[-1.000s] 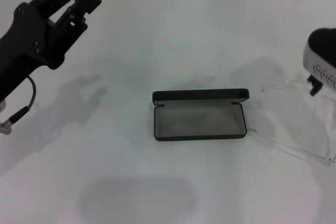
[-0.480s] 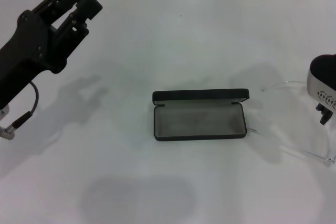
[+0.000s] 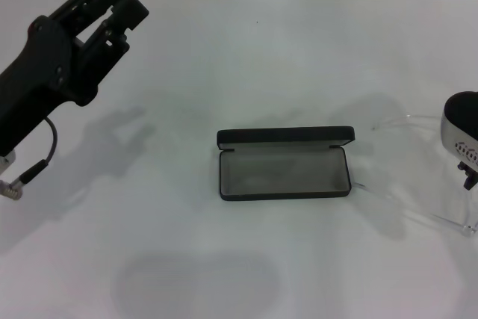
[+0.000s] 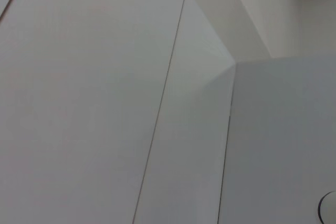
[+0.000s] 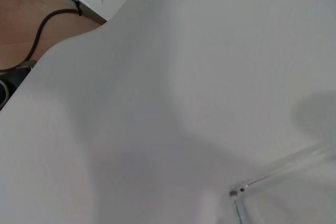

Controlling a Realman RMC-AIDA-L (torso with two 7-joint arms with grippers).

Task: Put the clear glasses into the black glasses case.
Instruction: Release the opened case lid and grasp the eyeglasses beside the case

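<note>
Head view: black glasses case (image 3: 284, 163) sits open mid-bench, lid upright at the far side, grey lining showing, nothing inside it. Same spot as in both earlier frames.

Clear glasses (image 3: 418, 184) are on the white bench (image 3: 246, 57) to the right of the case, near the right edge of view. One thin temple tip lies just beside the case's right end; whether it touches, can't tell. The other temple runs along the far side toward the right arm.

Right gripper (image 3: 467, 147) is at the far right edge, over the glasses' outer end. It sits lower and further out of view than a second ago, when more of its body showed higher up. Jaws are cut off at the edge, so their state can't be told, but they don't hold the frame.

Left gripper (image 3: 118, 7) hangs raised at upper left, well apart from the case, jaws parted with nothing between them. It has sunk slightly.

Right wrist view: only a hinge corner of the glasses (image 5: 239, 191) on the bench.
</note>
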